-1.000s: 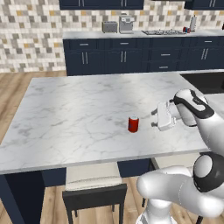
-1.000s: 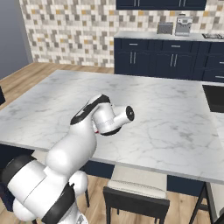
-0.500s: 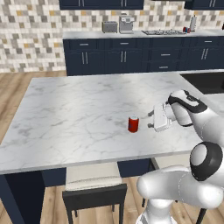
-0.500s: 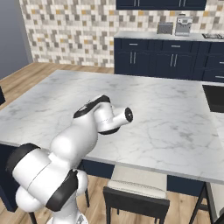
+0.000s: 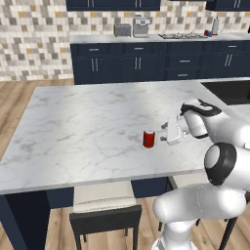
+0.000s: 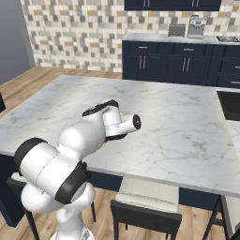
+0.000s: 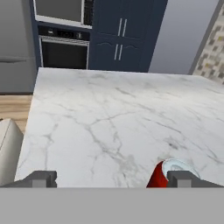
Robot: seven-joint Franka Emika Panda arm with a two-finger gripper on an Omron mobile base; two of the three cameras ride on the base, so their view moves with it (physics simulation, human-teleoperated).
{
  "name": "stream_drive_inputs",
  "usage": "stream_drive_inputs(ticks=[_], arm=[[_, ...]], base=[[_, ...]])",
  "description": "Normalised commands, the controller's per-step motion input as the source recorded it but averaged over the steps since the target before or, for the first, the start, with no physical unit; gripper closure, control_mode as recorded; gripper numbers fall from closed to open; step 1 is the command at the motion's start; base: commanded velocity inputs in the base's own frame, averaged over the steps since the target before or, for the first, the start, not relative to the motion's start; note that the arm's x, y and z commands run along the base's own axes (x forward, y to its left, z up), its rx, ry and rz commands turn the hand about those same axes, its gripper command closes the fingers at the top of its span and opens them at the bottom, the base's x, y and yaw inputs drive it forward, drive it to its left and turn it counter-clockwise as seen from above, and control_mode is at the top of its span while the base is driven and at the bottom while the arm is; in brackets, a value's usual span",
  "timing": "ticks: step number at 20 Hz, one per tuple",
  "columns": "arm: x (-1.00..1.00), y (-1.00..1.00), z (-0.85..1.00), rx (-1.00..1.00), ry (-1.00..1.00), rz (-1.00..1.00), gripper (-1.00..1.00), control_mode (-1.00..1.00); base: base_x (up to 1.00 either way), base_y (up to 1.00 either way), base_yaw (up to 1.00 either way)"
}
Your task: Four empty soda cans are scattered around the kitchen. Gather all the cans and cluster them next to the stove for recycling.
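Red soda can (image 5: 149,138) stands upright on the marble desk (image 5: 88,122), near its front edge, long axis vertical. Tool (image 5: 167,133) sits just beside the can at about can height, pointing level at it, jaws spread wide and holding nothing. From the hand view the can (image 7: 168,174) is low and off toward one fingertip (image 7: 183,178) rather than centred in the gap, so the tool looks offset sideways from the can's axis; hard to be sure, since the can is cut off at the frame bottom. Judgement: the next move needs a small lateral shift to centre the can between the jaws, then a short push forward before clamping. The stove (image 5: 184,35) is on the back counter, well apart from the can.
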Motion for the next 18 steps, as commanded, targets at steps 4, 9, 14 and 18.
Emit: stream_drive_inputs(ticks=[4, 9, 14, 18], arm=[[0.34, 0.0, -0.13, 0.0, 0.0, 0.0, -1.0, -1.0], [0.32, 0.0, -0.16, 0.0, 0.0, 0.0, -1.0, -1.0], [0.33, 0.0, -0.2, 0.0, 0.0, 0.0, -1.0, -1.0], [0.32, 0.0, -0.23, 0.0, 0.0, 0.0, -1.0, -1.0]], base=[[0.0, 0.0, 0.0], [0.0, 0.0, 0.0], [0.0, 0.0, 0.0], [0.0, 0.0, 0.0]])
